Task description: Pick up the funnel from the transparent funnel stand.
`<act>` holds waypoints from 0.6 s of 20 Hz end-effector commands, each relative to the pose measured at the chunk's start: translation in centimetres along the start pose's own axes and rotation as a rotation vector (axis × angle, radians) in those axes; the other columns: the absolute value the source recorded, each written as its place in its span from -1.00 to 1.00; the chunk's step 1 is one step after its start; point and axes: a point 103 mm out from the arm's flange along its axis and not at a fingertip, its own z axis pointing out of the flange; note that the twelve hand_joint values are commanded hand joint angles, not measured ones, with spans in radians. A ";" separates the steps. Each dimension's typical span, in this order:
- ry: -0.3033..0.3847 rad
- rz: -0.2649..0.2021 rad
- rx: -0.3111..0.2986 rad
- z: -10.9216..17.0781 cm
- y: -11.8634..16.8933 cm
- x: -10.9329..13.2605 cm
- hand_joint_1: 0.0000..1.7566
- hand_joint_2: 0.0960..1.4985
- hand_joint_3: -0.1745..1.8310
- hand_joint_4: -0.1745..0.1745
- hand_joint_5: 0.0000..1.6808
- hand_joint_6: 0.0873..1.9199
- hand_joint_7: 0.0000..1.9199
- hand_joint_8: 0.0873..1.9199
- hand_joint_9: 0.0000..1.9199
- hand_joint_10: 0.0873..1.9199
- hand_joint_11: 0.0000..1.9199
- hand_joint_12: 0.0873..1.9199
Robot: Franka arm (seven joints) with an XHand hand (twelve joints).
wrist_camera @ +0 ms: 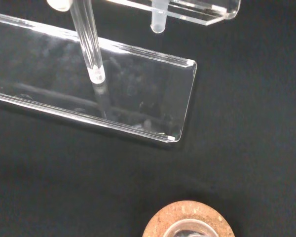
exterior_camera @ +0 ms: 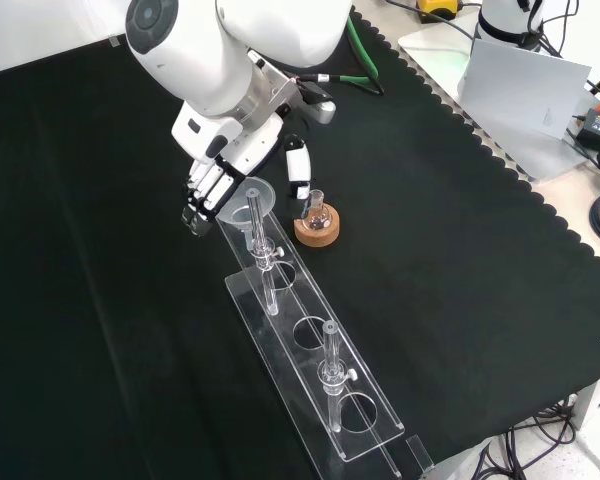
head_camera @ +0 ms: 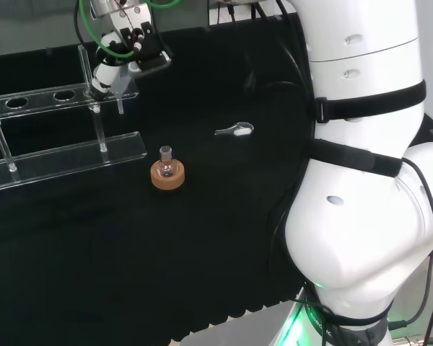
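Beside the hand (exterior_camera: 208, 190), funnel (exterior_camera: 254, 196), apparently touching fingers

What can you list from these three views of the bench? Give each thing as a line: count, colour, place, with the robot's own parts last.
Funnel stand: one, clear, running lengthwise down the black cloth in the front view.
Funnel: one, clear, at the stand's far end in the front view, beside the hand.
Flask: one, small, clear, standing on the cork ring.
Cork ring: one, tan, mid-cloth, near the stand.
Scoop: one, small, pale, lying right of the flask in the head view.
Cloth: one, black, covering the bench.
Arm: one, white.
Hand: one, black and white, at the funnel.
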 end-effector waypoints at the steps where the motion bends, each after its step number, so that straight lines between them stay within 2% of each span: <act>1: -0.021 0.006 0.024 0.4 0.5 0.0 -0.30 -0.08 -0.56 -0.29 -0.89 -1.00 -1.00 -0.71 -0.87 -0.10 -0.67 0.50; 6: -0.049 0.021 0.027 0.3 0.6 -0.4 -0.21 -0.10 -0.45 -0.25 -0.81 -1.00 -1.00 -0.55 -0.74 -0.19 -0.67 0.50; 9: -0.050 0.028 0.005 0.1 0.4 -0.6 -0.17 -0.13 -0.37 -0.23 -0.70 -1.00 -1.00 -0.42 -0.66 -0.25 -0.67 0.49; 12: -0.088 0.040 -0.055 -0.4 0.0 -0.7 -0.14 -0.14 -0.29 -0.24 -0.58 -1.00 -0.94 -0.35 -0.56 -0.31 -0.64 0.47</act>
